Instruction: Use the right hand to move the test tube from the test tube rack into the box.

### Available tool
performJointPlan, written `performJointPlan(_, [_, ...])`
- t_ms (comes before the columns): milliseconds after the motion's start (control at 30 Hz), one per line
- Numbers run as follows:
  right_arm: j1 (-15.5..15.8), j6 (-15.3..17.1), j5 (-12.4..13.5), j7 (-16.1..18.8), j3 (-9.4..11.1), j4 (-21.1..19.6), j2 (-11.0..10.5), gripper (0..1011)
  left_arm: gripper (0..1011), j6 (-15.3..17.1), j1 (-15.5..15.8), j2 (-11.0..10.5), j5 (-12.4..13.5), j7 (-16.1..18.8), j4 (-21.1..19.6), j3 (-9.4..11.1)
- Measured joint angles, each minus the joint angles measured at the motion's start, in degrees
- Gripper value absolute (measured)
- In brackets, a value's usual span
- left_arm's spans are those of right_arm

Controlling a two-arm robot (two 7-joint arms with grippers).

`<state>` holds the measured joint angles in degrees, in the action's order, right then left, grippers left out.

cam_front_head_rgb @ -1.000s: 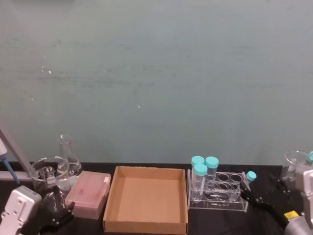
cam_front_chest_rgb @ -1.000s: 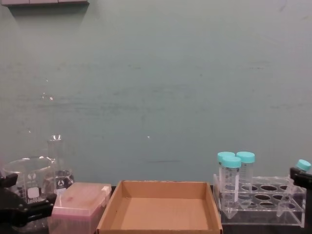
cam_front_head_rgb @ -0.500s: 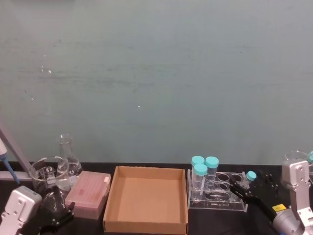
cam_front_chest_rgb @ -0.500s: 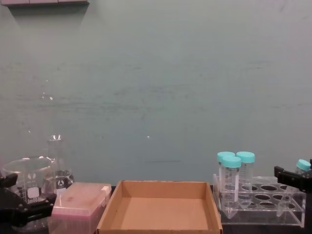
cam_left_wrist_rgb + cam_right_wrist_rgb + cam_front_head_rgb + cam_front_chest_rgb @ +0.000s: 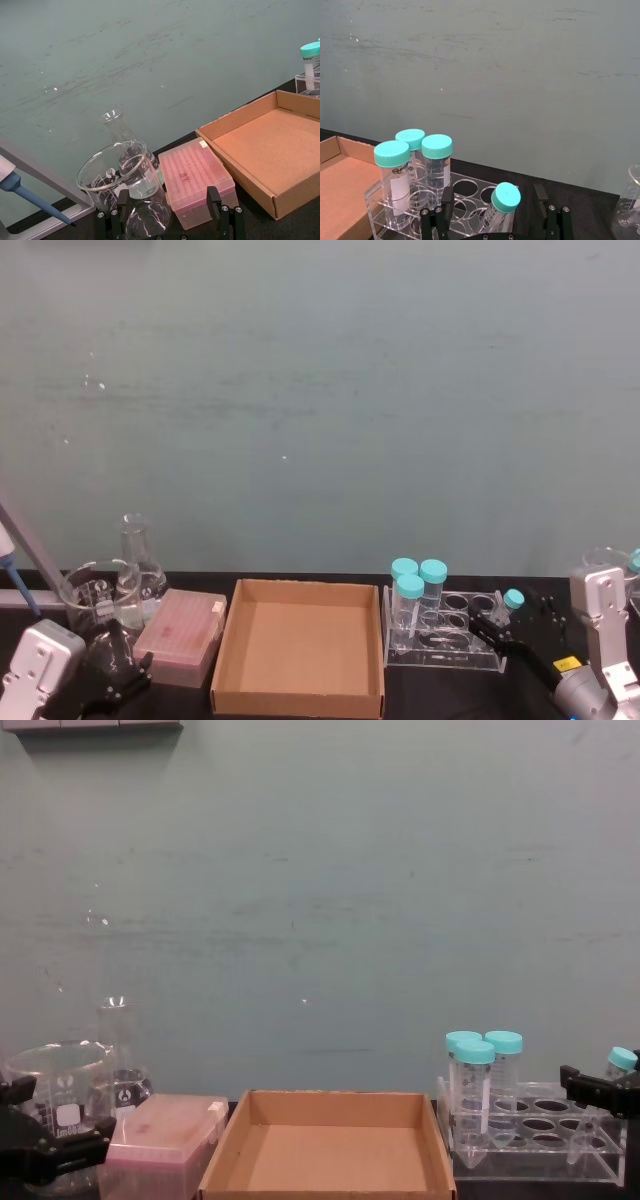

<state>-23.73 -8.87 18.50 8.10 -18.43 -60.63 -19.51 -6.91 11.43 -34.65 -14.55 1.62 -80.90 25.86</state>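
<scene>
On black table (image 5: 440, 695), teal wall (image 5: 320, 390) behind, right gripper (image 5: 493, 192) open astride test tube (image 5: 505, 198)

Print on the wide tubes (image 5: 394, 186) and beaker (image 5: 62, 1112) seems too small to read.

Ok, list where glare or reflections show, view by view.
Left wrist view: white highlights streak the rim of the glass beaker and the round glass flask. Right wrist view: the slim clear teal-capped test tube, between the right gripper's open fingers, is evenly lit. Head view: bright specks dot the green wall.
</scene>
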Motion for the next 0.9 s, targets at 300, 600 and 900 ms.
performJointPlan(300, [0.05,0.02,0.17,-0.03,-0.05,-0.18,-0.09,883,1000,0.00,0.00,0.00,0.00,0.00,0.00,0.00])
performJointPlan(600, [0.09,0.02,0.25,-0.08,-0.11,-0.25,-0.14,607,1000,0.00,0.00,0.00,0.00,0.00,0.00,0.00])
performJointPlan(900, [0.13,0.02,0.29,-0.12,-0.11,-0.31,-0.18,342,1000,0.00,0.00,0.00,0.00,0.00,0.00,0.00])
